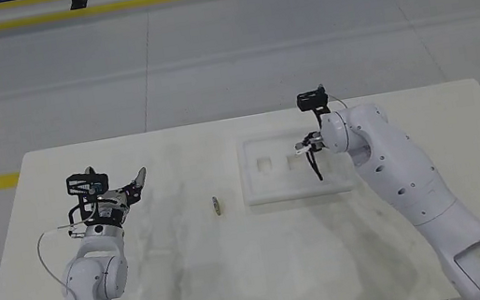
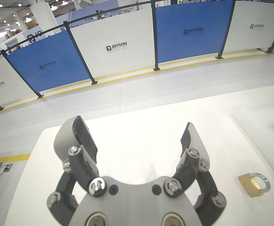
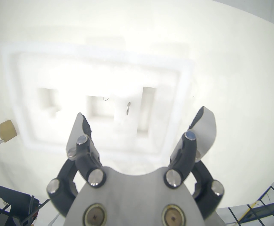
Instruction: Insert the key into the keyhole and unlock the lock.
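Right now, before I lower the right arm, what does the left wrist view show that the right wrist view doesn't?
Left wrist view's own: the open left pincer, holding nothing, and the blue and white fence panels across the floor beyond the table.
Right wrist view's own: the open right pincer above the white foam tray, where a small metal piece, possibly the key, stands by a recess.
Both share: the brass padlock lying on the white table, off to one side of each pincer.
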{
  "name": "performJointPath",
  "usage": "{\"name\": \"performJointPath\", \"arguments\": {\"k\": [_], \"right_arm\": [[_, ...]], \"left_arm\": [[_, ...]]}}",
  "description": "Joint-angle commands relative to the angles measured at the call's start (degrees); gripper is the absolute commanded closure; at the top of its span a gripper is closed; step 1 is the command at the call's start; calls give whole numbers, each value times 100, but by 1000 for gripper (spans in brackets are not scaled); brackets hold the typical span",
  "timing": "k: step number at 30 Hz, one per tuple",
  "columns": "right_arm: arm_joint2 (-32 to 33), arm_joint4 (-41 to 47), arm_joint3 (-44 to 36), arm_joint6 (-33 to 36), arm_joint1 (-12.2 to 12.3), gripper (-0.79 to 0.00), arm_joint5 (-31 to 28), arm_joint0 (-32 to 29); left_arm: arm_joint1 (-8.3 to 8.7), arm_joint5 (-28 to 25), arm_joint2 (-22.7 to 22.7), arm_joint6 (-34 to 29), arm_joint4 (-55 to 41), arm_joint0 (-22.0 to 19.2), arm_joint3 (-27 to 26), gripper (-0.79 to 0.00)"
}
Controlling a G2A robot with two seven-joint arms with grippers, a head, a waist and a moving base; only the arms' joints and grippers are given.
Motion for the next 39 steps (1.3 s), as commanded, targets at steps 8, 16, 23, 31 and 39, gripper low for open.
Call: {"name": "performJointPath", "arguments": {"k": [8,16,23,31,39], "right_arm": [[-209,113,410,-45,-131,-372,-23,166],[-366,122,533,-39,-230,-354,-8,229],[-373,138,641,-53,-283,-308,8,251],[-298,67,736,-20,-308,-271,-8,270],[-240,25,838,49,-334,-259,-121,322]], "left_arm": [[0,0,0,0,0,0,0,-785],[0,0,0,0,0,0,0,-785],[0,0,0,0,0,0,0,-785],[0,0,0,0,0,0,0,-785],[0,0,0,0,0,0,0,-785]]}}
